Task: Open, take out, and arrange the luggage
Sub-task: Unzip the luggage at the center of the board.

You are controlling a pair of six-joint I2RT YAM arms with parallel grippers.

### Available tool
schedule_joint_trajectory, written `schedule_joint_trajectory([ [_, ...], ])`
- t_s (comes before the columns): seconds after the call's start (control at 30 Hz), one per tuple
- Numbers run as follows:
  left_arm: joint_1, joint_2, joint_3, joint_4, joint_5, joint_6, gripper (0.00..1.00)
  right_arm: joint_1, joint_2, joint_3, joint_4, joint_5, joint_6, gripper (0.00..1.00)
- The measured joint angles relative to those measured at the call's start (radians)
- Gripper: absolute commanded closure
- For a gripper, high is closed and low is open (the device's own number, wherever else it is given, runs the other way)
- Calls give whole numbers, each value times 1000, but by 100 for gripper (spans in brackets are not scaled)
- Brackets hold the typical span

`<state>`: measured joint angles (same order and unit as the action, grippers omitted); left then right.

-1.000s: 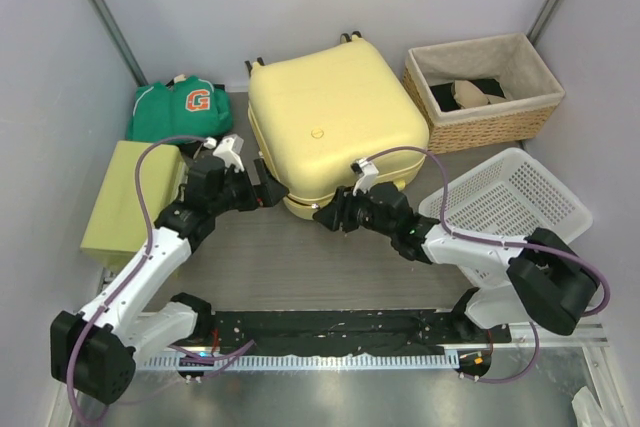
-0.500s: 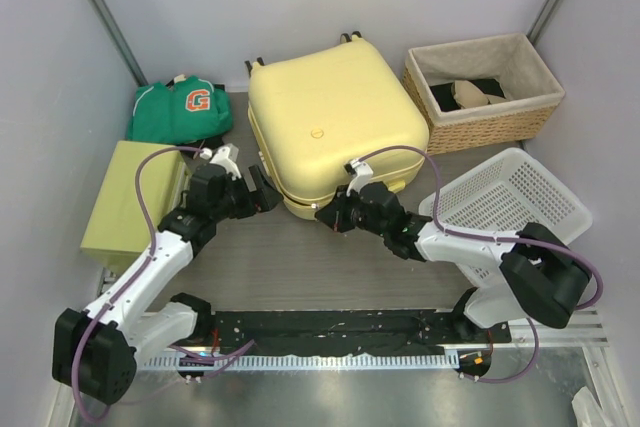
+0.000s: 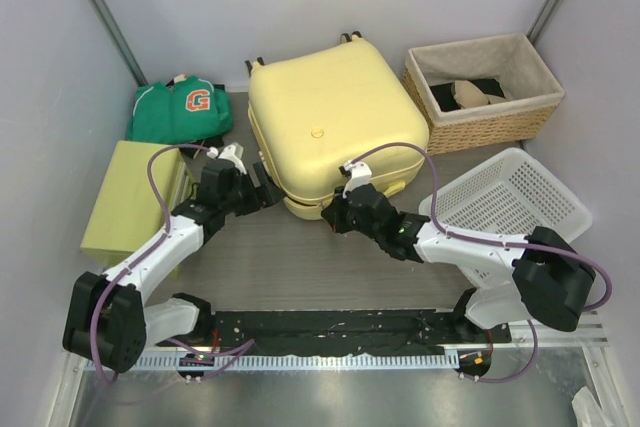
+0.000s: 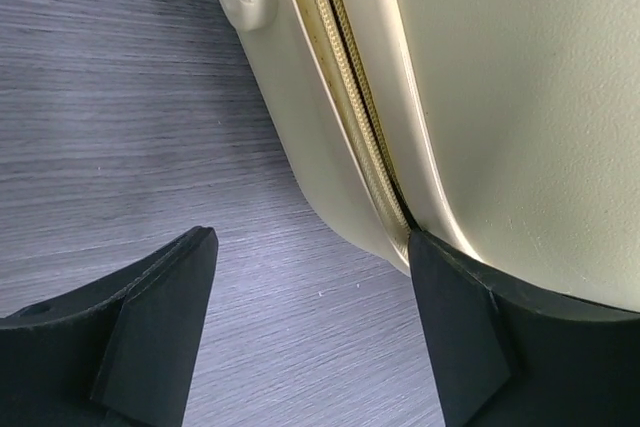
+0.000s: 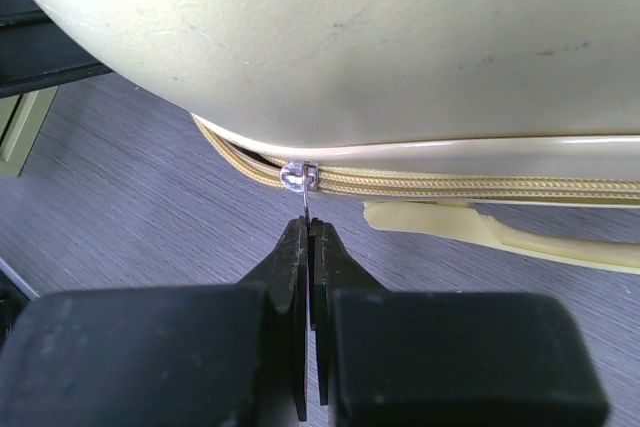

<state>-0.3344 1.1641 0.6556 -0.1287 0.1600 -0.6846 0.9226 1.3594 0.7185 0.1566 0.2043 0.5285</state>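
Observation:
The luggage (image 3: 330, 122) is a pale yellow hard-shell suitcase lying flat at the back middle, lid down. My right gripper (image 3: 335, 215) is at its front edge, shut on the thin metal zipper pull (image 5: 304, 205) that hangs from the slider (image 5: 300, 178). Left of the slider the zipper (image 5: 470, 185) gapes slightly. My left gripper (image 3: 262, 188) is open at the suitcase's front left corner. In the left wrist view (image 4: 310, 247) its right finger (image 4: 450, 297) touches the seam by the zipper (image 4: 350, 97); nothing is between the fingers.
A green sweater (image 3: 180, 107) and a yellow-green box (image 3: 130, 197) lie at the left. A wicker basket (image 3: 485, 87) holding clothes stands at the back right. A white plastic basket (image 3: 510, 202) sits at the right, beside my right arm.
My left gripper has moved down at the suitcase's front left corner. My right gripper has just closed on the zipper pull, almost in place.

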Motion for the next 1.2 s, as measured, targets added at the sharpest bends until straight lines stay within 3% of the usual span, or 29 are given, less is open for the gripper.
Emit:
schedule_joint_trajectory([
  [0.4, 6, 18, -6, 29, 24, -39, 14, 0, -4, -1, -6, 15, 0, 99],
  [0.6, 9, 63, -16, 90, 31, -62, 16, 0, -10, -8, -4, 51, 0, 99],
  [0.9, 6, 120, -16, 185, 84, -90, 46, -18, -74, -50, -66, 232, -21, 99],
  [1.2, 7, 144, -11, 243, 133, -111, 86, -59, -80, -51, -91, 253, -38, 99],
])
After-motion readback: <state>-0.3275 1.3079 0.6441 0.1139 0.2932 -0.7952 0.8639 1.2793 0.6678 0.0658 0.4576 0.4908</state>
